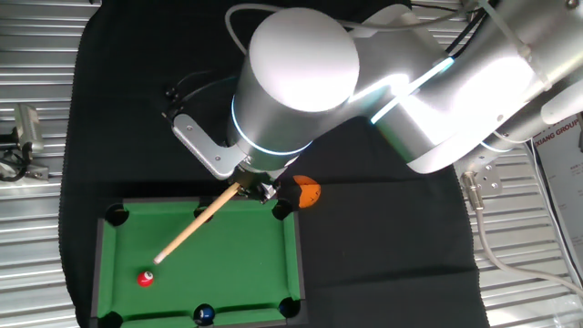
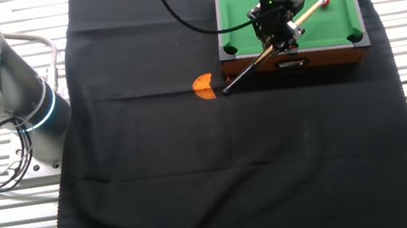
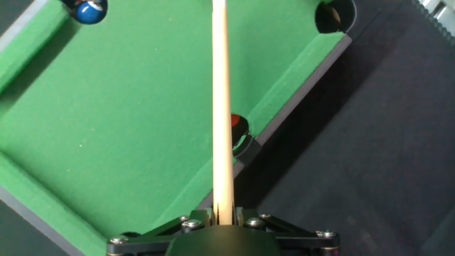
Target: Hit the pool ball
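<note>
Over the green table, the gripper clamps the cue, tip beside the pool ball.

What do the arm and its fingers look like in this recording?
The arm is glossy silver-white, built of rounded cylindrical links with thin glowing cyan rings at the joints. Black cables loop along it toward the wrist. The gripper is dark metal with silver screw heads; its fingers are mostly hidden.

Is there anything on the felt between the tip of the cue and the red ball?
Nothing visible. The cue points at the red ball over bare green felt; the blue ball sits off to the side by a pocket.
</note>
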`<state>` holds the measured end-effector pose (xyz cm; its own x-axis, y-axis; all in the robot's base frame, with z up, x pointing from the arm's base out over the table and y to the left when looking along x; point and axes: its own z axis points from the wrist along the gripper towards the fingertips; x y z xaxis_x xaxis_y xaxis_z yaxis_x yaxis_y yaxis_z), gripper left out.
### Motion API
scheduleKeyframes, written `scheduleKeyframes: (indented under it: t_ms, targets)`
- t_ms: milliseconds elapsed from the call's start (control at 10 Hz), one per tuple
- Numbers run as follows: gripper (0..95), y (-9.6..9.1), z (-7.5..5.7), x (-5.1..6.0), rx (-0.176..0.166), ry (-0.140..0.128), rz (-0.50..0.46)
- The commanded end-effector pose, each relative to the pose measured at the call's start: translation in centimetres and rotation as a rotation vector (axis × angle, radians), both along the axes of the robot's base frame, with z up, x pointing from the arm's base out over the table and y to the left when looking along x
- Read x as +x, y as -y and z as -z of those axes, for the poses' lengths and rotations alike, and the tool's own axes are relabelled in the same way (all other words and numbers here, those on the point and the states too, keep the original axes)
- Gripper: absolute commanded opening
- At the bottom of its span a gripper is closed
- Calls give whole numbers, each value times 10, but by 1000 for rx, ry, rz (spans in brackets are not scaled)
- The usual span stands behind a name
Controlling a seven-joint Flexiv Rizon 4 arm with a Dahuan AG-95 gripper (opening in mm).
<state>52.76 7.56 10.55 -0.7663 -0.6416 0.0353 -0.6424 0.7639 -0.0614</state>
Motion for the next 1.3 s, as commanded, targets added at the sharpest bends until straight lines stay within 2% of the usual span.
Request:
scheduleKeyframes:
  t_ms: [100,300,600,900,1300]
  targets:
    - [0,-1,1,0,-12,-9,-1]
    - [0,-2,1,0,-28,-26,2]
    - [0,-2,1,0,-34,-33,3]
    - [0,-3,2,1,-53,-58,4]
    - [0,-5,4,2,-60,-64,5]
